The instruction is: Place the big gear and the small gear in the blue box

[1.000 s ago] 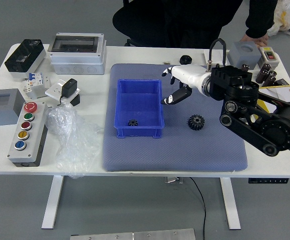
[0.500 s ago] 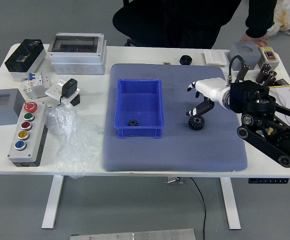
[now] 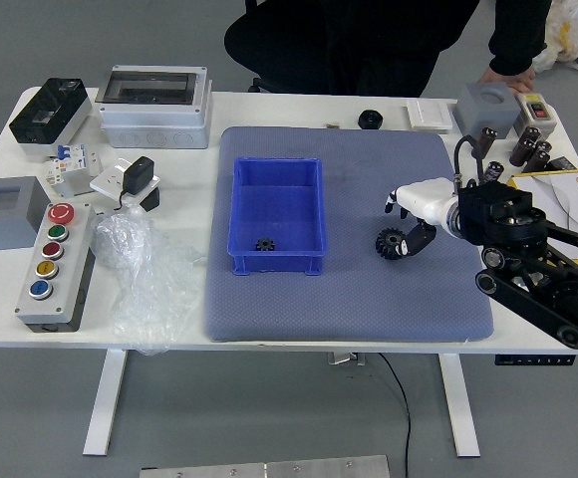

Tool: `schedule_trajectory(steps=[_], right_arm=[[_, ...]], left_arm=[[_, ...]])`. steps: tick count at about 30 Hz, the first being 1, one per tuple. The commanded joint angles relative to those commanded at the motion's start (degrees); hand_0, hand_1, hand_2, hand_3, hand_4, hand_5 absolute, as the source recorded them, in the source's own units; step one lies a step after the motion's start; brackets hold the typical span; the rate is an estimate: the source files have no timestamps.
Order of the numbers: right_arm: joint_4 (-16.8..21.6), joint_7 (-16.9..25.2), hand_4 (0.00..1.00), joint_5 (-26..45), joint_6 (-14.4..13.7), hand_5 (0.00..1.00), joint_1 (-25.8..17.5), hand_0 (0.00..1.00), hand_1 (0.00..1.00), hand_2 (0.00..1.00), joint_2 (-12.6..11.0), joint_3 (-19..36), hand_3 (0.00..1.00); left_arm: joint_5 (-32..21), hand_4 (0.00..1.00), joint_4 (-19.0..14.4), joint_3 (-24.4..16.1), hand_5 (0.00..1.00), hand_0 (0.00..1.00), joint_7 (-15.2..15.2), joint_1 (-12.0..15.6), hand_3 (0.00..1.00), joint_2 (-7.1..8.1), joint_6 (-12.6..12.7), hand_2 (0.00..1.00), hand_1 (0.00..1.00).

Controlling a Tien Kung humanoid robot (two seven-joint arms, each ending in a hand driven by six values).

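Note:
My right hand (image 3: 406,227), white-backed with black fingers, reaches in from the right with its fingers spread around the right side of the big black gear (image 3: 389,243). The big gear rests on the blue-grey mat (image 3: 354,309), right of the box, and a fingertip partly covers it. Whether the fingers touch the gear is unclear. The small black gear (image 3: 265,244) lies inside the blue box (image 3: 277,264), near its front wall. My left arm is out of view.
A person stands at the far side, one hand (image 3: 508,80) at the table's far right edge by a grey block (image 3: 488,108). A black round part (image 3: 370,119) sits behind the mat. Left are a button panel (image 3: 55,269) and plastic bag (image 3: 144,269).
My right hand has moved from beside the box toward the table's near right, down to the big gear. Both gears and the box have stayed in place.

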Motion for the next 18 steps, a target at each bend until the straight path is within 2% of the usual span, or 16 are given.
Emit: schedule_trajectory(steps=[5,6,11,12,17,18], right_arm=[[-0.07,-0.12,0.801,-0.60,0.83,0.192,-0.04,0.525,0.574,0.755,0.13,-0.05,0.743],[-0.12,-0.15,0.795,-0.68,0.98,0.138,-0.07,0.517,0.572,0.770,0.17,-0.05,0.753],[-0.45,-0.27,0.795,-0.63,1.49,0.138,-0.19,0.517,0.572,0.770,0.49,0.24,0.753],[-0.53,-0.28,0.799,-0.59,1.50,0.116,-0.22,0.522,0.575,0.778,0.57,0.33,0.806],[-1.09,-0.21,0.799,-0.32,1.48,0.116,-0.32,0.522,0.575,0.778,1.03,0.54,0.806],[-1.24,-0.19,0.808,-0.25,1.45,0.112,-0.31,0.523,0.577,0.782,1.15,0.56,0.831]], left_arm=[[-0.03,0.594,0.00,0.13,0.372,0.859,0.02,0.06,0.774,-0.05,-0.01,0.826,0.827],[0.00,0.594,0.00,0.10,0.372,0.859,0.02,0.06,0.774,-0.06,-0.02,0.826,0.826],[0.05,0.594,-0.01,0.14,0.372,0.859,0.02,0.01,0.774,-0.08,-0.04,0.826,0.826],[0.06,0.594,-0.01,0.15,0.372,0.859,0.02,-0.01,0.773,-0.09,-0.04,0.826,0.826],[0.04,0.594,-0.01,0.25,0.372,0.859,0.02,-0.04,0.773,-0.11,-0.03,0.826,0.826],[0.05,0.594,-0.01,0.26,0.372,0.859,0.01,-0.04,0.773,-0.11,-0.02,0.826,0.826]])
